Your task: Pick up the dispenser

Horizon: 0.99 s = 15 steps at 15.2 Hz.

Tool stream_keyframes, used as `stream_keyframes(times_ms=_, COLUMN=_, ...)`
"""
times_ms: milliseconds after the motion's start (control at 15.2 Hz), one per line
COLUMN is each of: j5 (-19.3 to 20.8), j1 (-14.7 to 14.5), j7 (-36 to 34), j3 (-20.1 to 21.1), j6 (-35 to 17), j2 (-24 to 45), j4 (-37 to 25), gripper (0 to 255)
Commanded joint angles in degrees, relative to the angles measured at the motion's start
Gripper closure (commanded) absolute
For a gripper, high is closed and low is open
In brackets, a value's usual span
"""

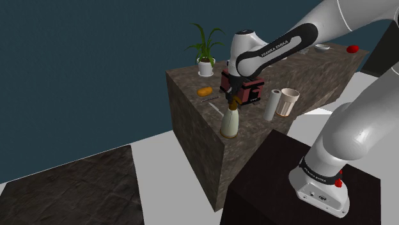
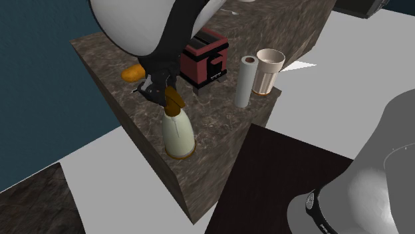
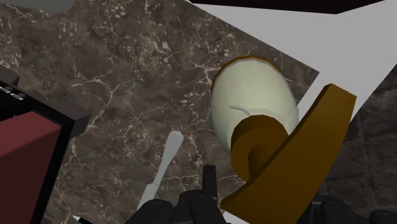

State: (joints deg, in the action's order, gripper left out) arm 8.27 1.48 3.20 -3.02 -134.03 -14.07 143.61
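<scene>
Stone, dark and veined like marble, forms the counter (image 2: pixel 213 110), near whose front corner stands the dispenser (image 2: pixel 178 133), a smooth cream pear-shaped bottle with a glossy brown curved pump head, which the black gripper (image 2: pixel 161 93) meets from above, though whether it clasps it cannot be told.
</scene>
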Motion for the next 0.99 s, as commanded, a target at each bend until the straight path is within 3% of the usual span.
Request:
stream_keyframes(times_ms=0, j5=0.00, j1=0.00, j7=0.00, j3=0.00, j6=-0.01, j2=0.03, j4=0.04, gripper=255)
stream_keyframes(times_ms=330, j5=0.01, j1=0.00, j7=0.01, j3=0.00, j6=-0.02, j2=0.06, j4=0.02, gripper=255)
stream_keyframes(times_ms=924, j5=-0.65, j1=-0.22, j7=0.86, j3=0.12, j6=7.59, j2=-3.65, j4=-3.90, gripper=255)
